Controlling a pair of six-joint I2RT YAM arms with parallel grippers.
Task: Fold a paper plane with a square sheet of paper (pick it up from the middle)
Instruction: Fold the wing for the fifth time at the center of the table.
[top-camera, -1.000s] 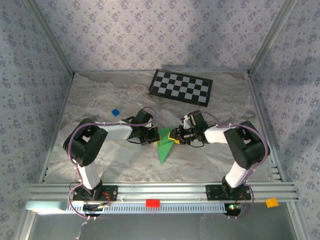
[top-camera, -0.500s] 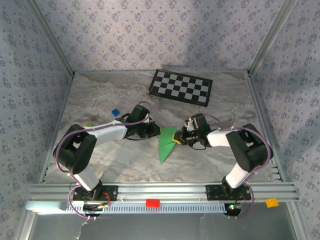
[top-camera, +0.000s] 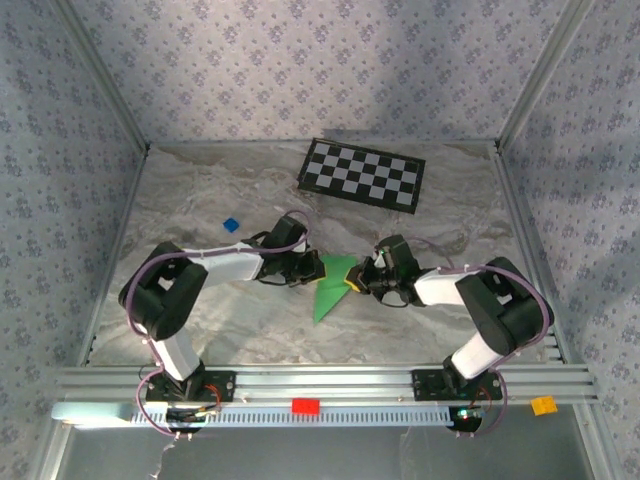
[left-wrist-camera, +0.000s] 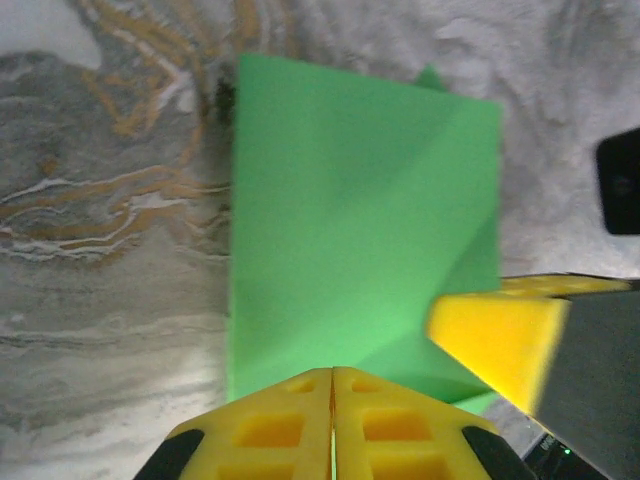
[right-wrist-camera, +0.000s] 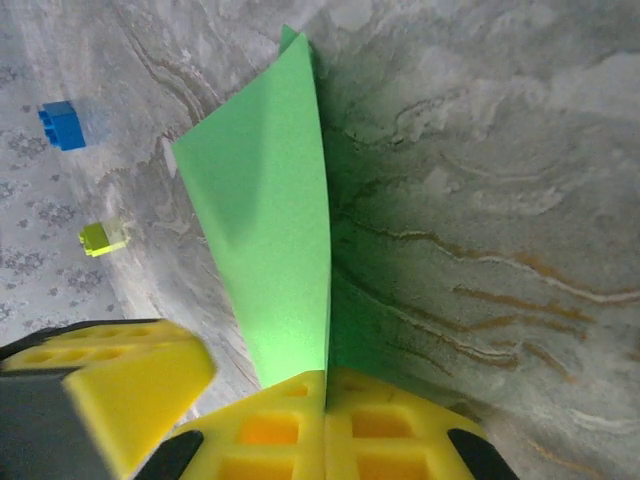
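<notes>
The green paper lies near the middle of the desk, between the two arms, already folded into a pointed shape whose tip aims toward the near edge; in the left wrist view the green paper shows as a broad folded face with diagonal creases, and in the right wrist view the green paper has one flap standing upright off the marbled surface.

My right fingers are at the paper's right side; from the wrist I see the right fingers pressed together with the upright flap rising straight out of the seam between them, so they are clamped on the paper.

My left fingers are at the paper's upper left corner; from the wrist the left fingers are closed tight with no gap, their tips at the near edge of the green face; I cannot tell whether they pinch that edge or only press on it.

Beyond the paper, a small blue block sits on the desk to the left; the right wrist view also catches a yellow-green block near it; a black-and-white checkerboard lies flat toward the back wall.
</notes>
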